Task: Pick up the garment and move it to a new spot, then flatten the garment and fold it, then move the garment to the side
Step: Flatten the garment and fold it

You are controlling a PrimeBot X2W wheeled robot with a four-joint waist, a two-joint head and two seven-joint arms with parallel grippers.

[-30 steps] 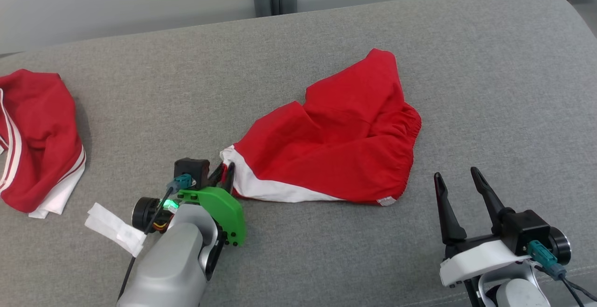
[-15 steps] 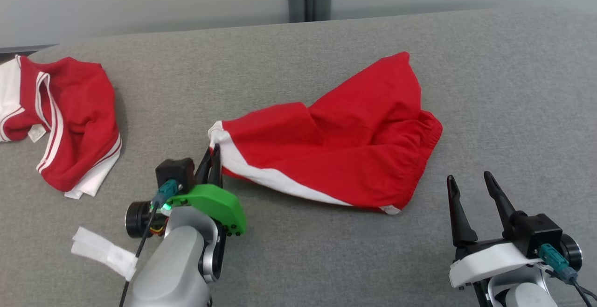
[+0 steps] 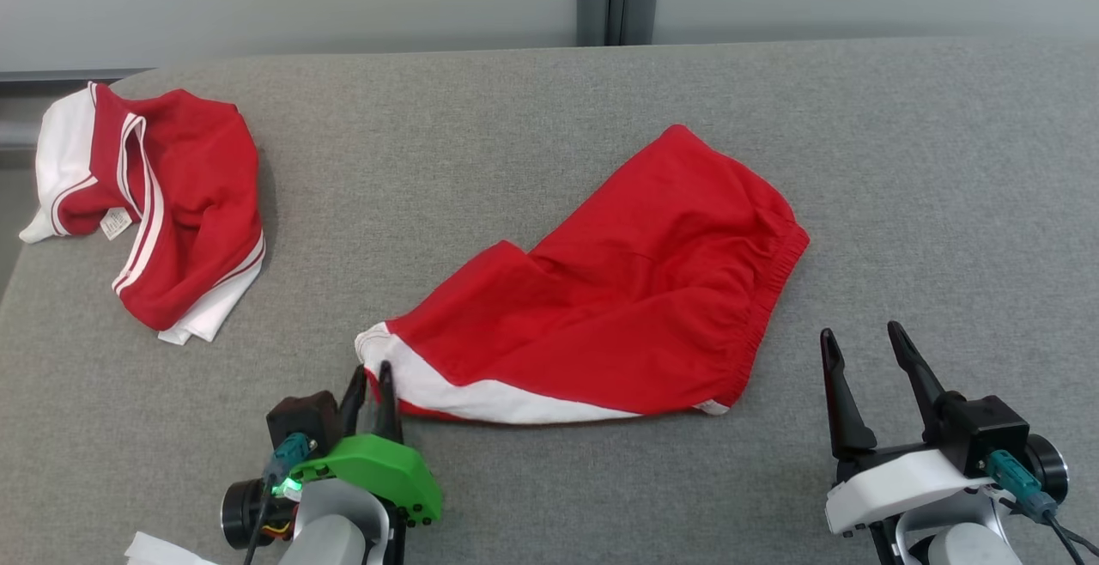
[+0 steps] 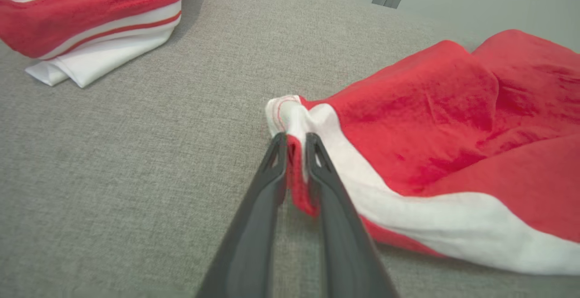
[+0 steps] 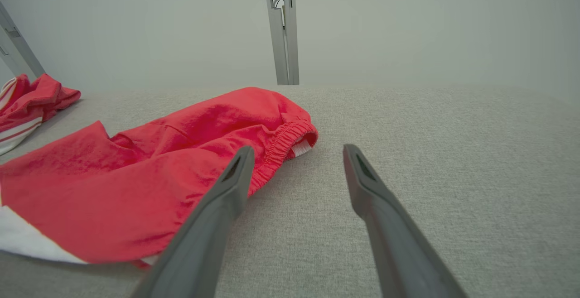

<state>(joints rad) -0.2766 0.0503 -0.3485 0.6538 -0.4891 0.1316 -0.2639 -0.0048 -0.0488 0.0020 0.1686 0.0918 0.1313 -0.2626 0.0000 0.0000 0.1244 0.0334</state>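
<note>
Grey cushion is bearing red shorts; left gripper is pinching their white-trimmed corner, right gripper is gaping empty.

Shorts right of jersey

The left pincer is pinching the garment, fingers nearly together; the right pincer is hovering with fingers spread wide.
</note>
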